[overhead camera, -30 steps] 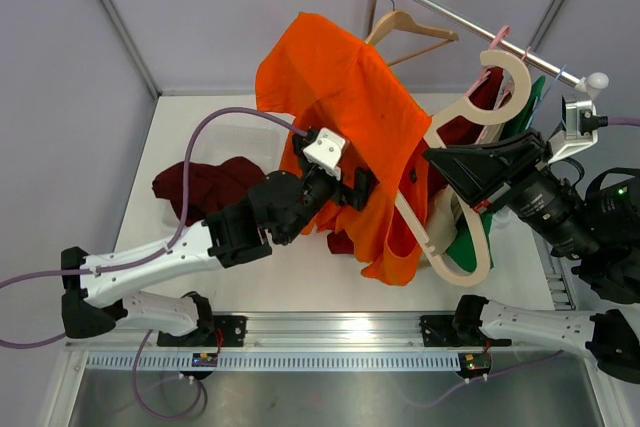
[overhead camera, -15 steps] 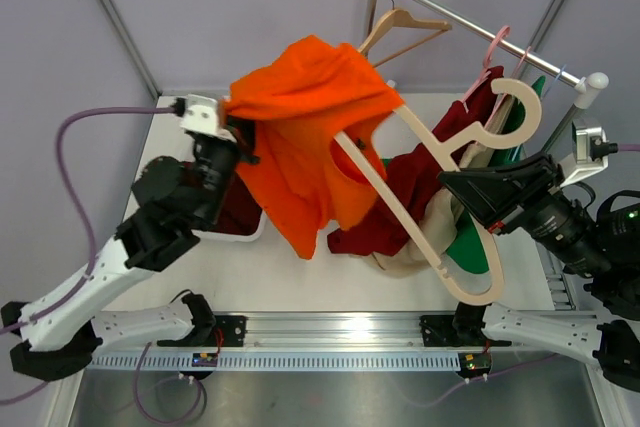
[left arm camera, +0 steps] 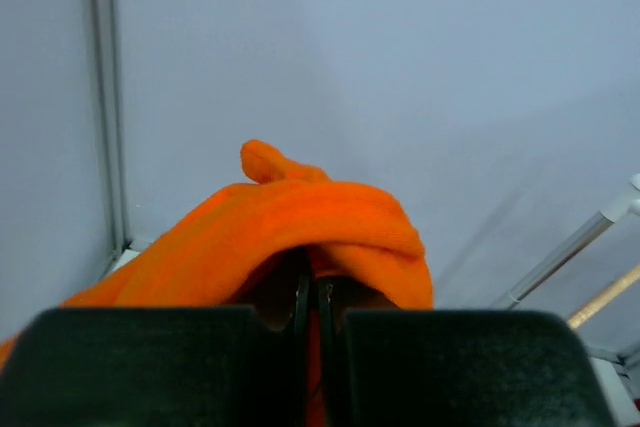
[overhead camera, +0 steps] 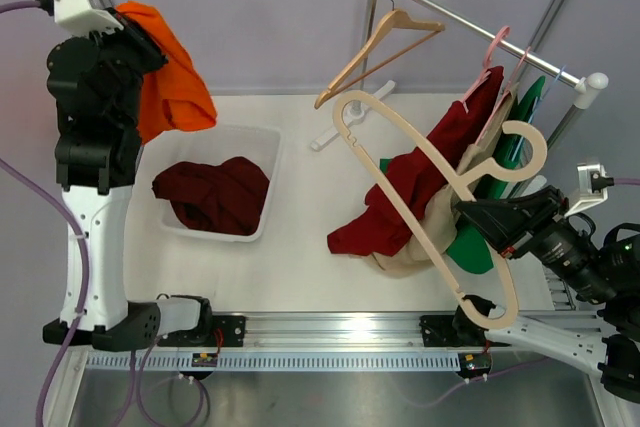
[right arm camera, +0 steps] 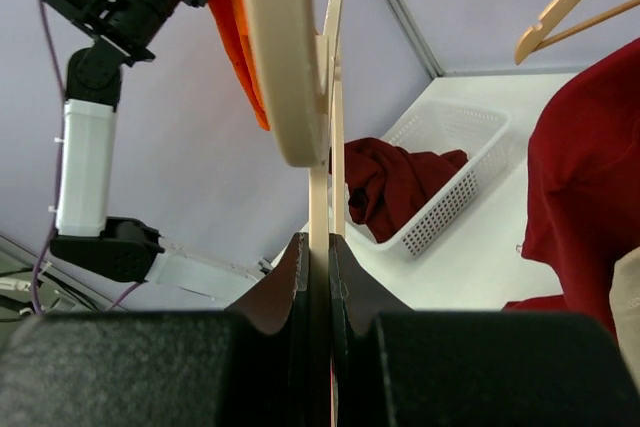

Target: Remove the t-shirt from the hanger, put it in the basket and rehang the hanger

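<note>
left fingers (left arm camera: 180, 367) pinched shut on a soft bunched fold of the orange t-shirt (left arm camera: 300, 222). it hangs crumpled from them, high at the far left, well apart from the hanger (right arm camera: 285, 47). right fingers (right arm camera: 480, 367) clamped narrow on the thin flat bar of that smooth, cream, curved hanger, now bare. white perforated basket (overhead camera: 272, 152) on the bench (overhead camera: 300, 267) holds crumpled maroon cloth (overhead camera: 215, 192).

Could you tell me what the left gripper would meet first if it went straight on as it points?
Beyond the orange t-shirt pinched in the left gripper, probably the grey wall panel; nothing else shows in between, though its distance is unclear.
</note>
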